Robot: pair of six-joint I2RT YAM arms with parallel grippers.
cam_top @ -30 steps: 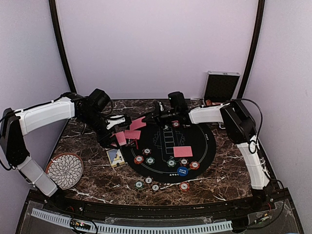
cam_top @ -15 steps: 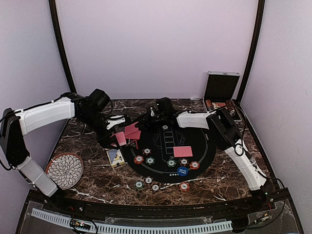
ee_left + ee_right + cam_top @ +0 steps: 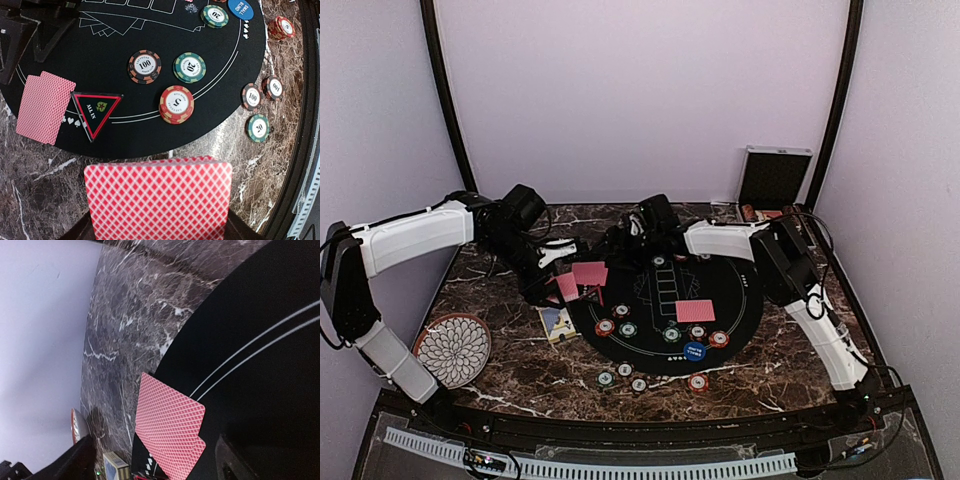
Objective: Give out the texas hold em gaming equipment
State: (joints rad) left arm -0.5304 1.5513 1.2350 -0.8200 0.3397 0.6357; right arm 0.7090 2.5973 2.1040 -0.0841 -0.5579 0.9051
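Note:
My left gripper [image 3: 560, 281] hovers by the left edge of the black round mat [image 3: 740, 300], shut on a deck of red-backed cards [image 3: 157, 197]. Just over the mat's left edge my right gripper [image 3: 154, 445] stands open, its fingers [image 3: 77, 460] wide apart. Two overlapping red-backed cards [image 3: 170, 432] lie flat on the mat between them, also visible as cards [image 3: 590, 272] from above. Another pair of cards [image 3: 695, 311] lies at mid-mat. Red, green and white chips [image 3: 176, 103] and a blue button disc [image 3: 694, 351] sit on the mat's near part.
A black-and-red ALL IN triangle [image 3: 96, 112] lies beside the dealt cards. Several chips [image 3: 621, 377] rest on the marble in front of the mat. A flower-patterned plate [image 3: 453, 348] is at the near left, a card box [image 3: 557, 322] beside the mat, and the open chip case [image 3: 773, 178] at the back right.
My right gripper moved left and down with a card, laid it on the card at the mat's left edge, and opened. The left arm kept still with the deck.

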